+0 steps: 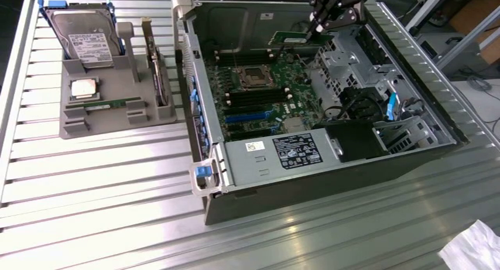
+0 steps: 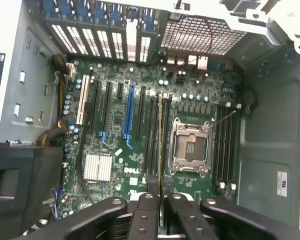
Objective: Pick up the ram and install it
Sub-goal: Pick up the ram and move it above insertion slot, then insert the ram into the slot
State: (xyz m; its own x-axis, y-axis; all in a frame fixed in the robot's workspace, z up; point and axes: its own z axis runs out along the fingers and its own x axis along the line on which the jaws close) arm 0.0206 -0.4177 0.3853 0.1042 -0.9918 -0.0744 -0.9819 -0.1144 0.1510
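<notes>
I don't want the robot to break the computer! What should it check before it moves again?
1. Gripper shut on the ram: ok.
2. Ram over the open case: ok.
3. Ram running along the memory slots beside the processor socket: ok.
4. Ram exactly over one slot: cannot tell.
5. Slot latches open: cannot tell.
6. Other ram lying in the grey tray: ok.

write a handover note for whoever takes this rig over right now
The gripper has its fingers shut on the ram, held on edge above the motherboard inside the open case.
The second ram stick lies in the grey tray beside the case.
Done: pickup.
Left: seating the ram in a slot by the empty processor socket; it is not yet in one.
</notes>
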